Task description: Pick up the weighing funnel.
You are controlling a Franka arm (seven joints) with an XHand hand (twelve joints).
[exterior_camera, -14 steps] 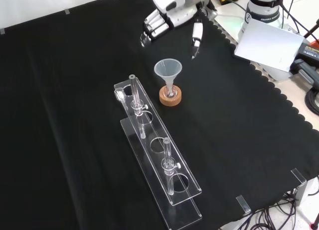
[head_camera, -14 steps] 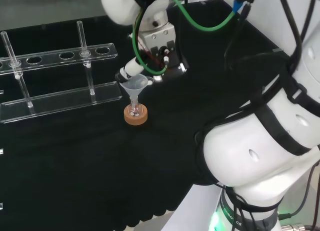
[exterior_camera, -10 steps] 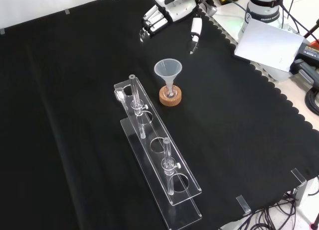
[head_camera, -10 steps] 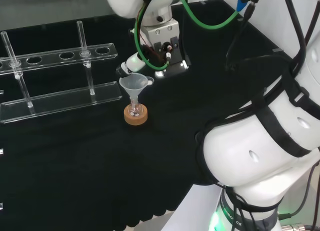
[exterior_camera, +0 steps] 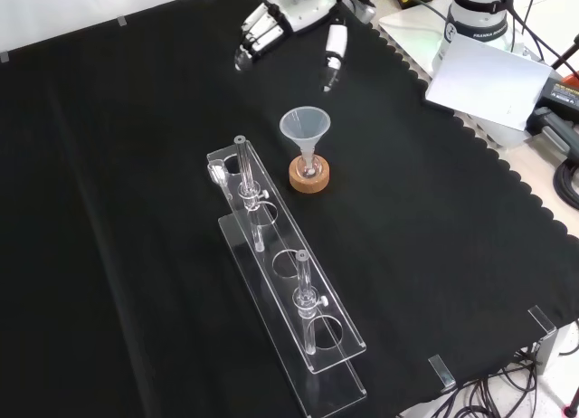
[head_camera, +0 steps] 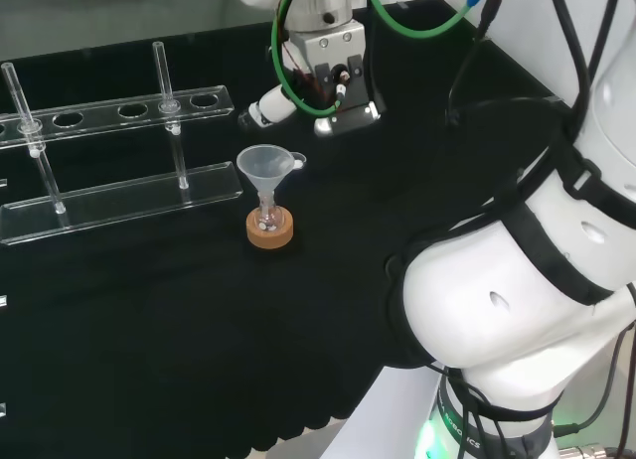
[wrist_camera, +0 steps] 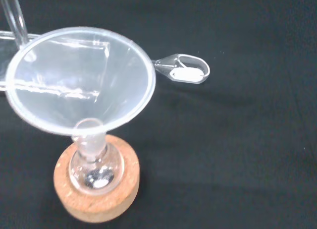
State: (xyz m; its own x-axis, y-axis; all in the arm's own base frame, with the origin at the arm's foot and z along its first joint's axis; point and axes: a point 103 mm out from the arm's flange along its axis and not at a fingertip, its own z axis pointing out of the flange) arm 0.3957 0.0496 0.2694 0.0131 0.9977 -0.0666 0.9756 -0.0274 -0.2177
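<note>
**Head view: black and white robot hand (head_camera: 270, 106) open over bench, small clear scoop-shaped weighing funnel (head_camera: 296, 161) on black cloth (head_camera: 149, 320)**

The hand hangs at twelve o'clock of the big clear cone-shaped funnel (head_camera: 264, 169). Its fingers are relaxed, spread from the thumb, and hold nothing. The weighing funnel lies flat on the cloth at the big funnel's three o'clock, just beside its rim and apart from the hand. In the wrist view a white patch shows in its scoop. The big funnel's stem sits in a small round glass flask (wrist_camera: 96, 168) on a tan cork ring (head_camera: 270, 231). A clear plastic test-tube rack (head_camera: 119, 193) stands at nine o'clock.
</note>
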